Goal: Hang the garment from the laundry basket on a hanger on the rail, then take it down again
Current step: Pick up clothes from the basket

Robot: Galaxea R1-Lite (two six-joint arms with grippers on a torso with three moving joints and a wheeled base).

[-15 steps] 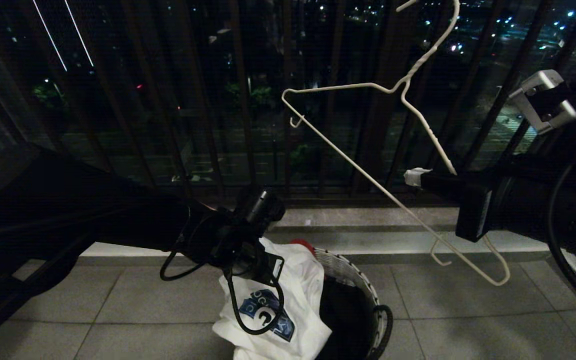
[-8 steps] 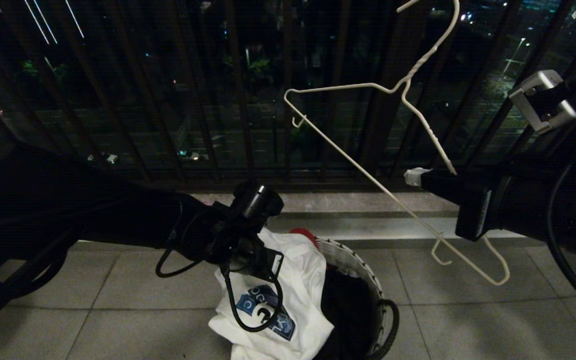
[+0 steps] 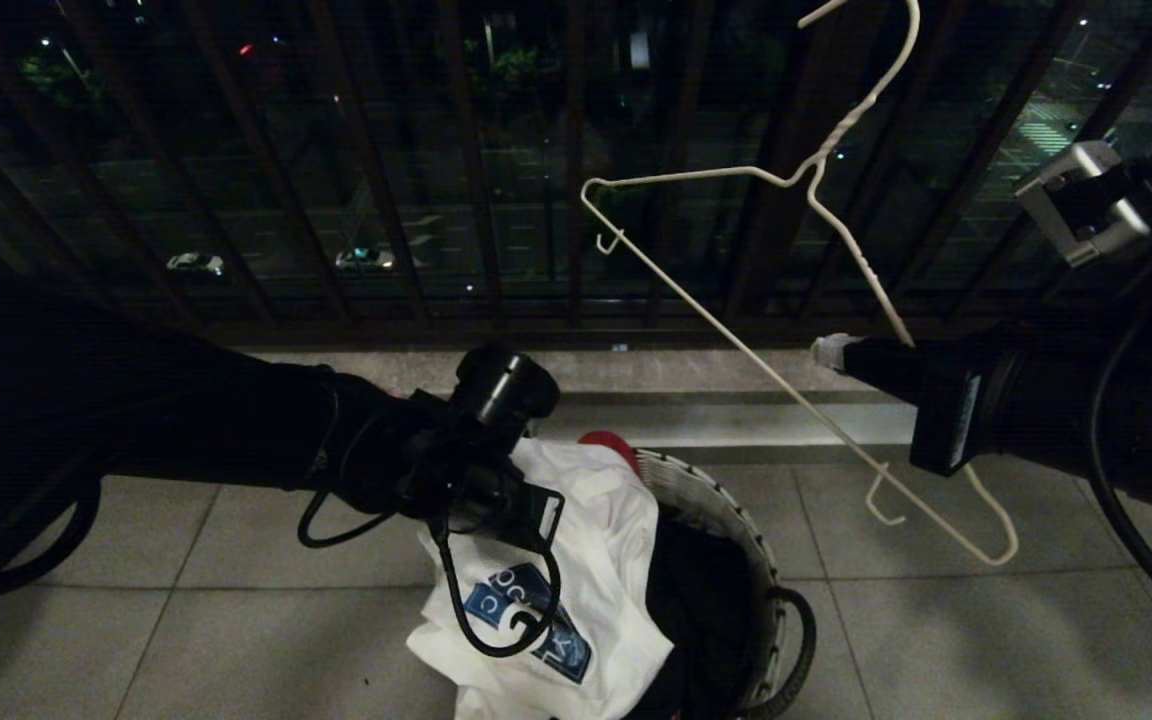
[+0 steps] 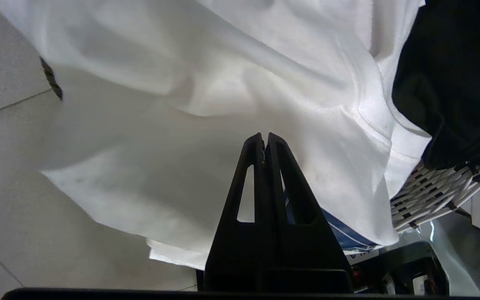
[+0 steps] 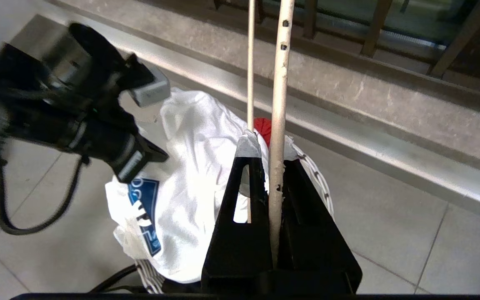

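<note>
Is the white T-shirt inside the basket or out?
Partly out: the T-shirt drapes over the basket's rim toward the floor.

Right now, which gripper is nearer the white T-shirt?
Left. The left gripper is shut, its tips against the white T-shirt on the laundry basket; the right gripper holds the hanger, up and to the right.

You're looking at two bulky black arms. The left arm [image 3: 186, 420] ends in a round black wrist camera [image 3: 501, 385], with a black cable [image 3: 496, 620] looping below it. The left gripper [image 4: 263, 139] has slim black wedge fingers with slotted cutouts. The right gripper [image 5: 267, 146] is tipped in white tape, and a silver-grey bracket [image 3: 1081, 205] sits above the right arm [image 3: 1056, 420].
</note>
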